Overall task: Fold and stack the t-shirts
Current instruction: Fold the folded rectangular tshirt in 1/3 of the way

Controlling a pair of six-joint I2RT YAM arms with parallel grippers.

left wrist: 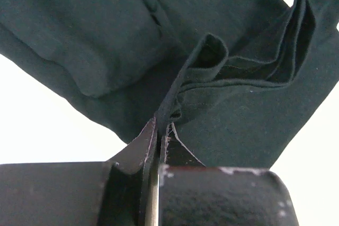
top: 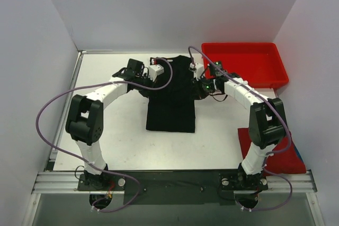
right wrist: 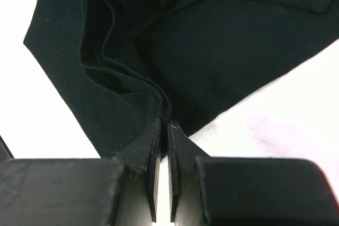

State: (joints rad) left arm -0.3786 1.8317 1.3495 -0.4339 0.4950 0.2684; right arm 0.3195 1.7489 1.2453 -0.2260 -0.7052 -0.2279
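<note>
Black t-shirt gripped at opposite sides: left gripper and right gripper each pinch its bunched edge.

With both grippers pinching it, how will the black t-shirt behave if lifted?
Probably floppy: the black t-shirt bunches into folds at the left gripper and right gripper. Its unheld near end would likely sag and drag across the table.

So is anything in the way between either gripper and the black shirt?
Nothing visible. The left gripper and the right gripper each pinch a fold of the black t-shirt, with cloth directly between their fingertips.
</note>
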